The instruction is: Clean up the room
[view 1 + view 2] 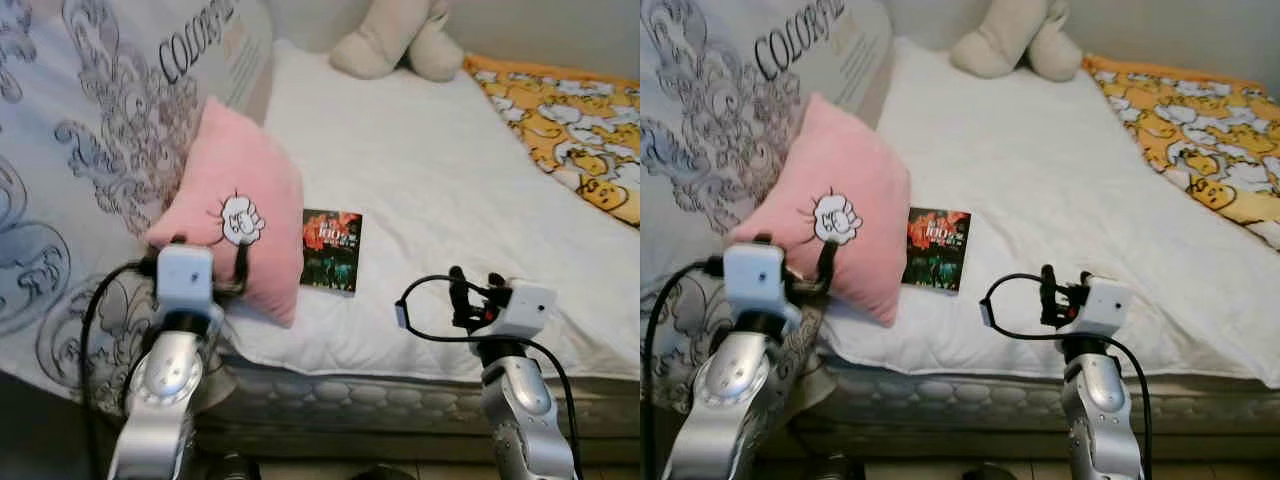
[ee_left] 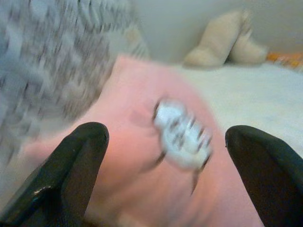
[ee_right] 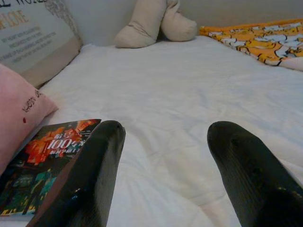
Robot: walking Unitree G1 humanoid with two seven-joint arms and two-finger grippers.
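Bed [image 1: 420,190] white, holds pink pillow [image 1: 235,215], book [image 1: 331,250]; both tools spread: left [image 2: 165,175], right [image 3: 165,175].

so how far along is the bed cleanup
Nothing looks tidied yet. In hand: the left gripper is open right at the pink pillow, not gripping it. The right gripper hovers open over the white sheet. Left: the pillow, the book beside it, perhaps the plush toy.

White-sheeted bed [image 1: 420,190] against pale wall [image 1: 560,30]; soft, even light.
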